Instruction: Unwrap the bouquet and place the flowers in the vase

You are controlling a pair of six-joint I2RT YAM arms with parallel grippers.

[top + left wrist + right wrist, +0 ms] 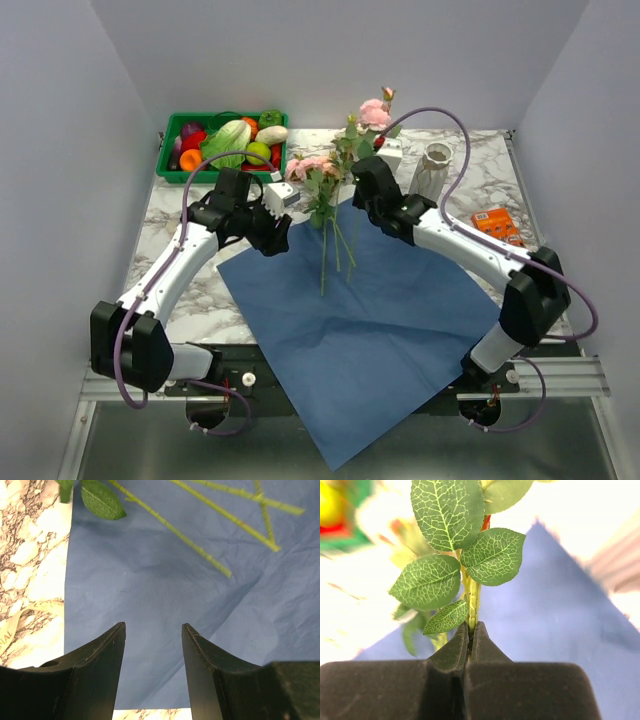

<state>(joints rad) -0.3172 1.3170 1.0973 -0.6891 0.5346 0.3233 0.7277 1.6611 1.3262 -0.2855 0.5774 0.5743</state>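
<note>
Over the crumpled blue paper sheet (390, 330), my right gripper (470, 630): clenched on leafy green rose stem (472, 597)
My left gripper (152, 630): jaws apart, holding nothing, well above sheet
Pink and cream roses (375, 114): lying down, one being lifted, left of narrow whitish-grey vase (433, 170), apart from it

Matt, creased blue paper sheet (380, 320) on glossy marble-patterned table (190, 290).

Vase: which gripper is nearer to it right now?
Right. In the top view the right gripper, jaws shut on a rose stem, sits just left of the vase. The left gripper hovers farther from the vase, over the left corner of the blue paper.
</note>
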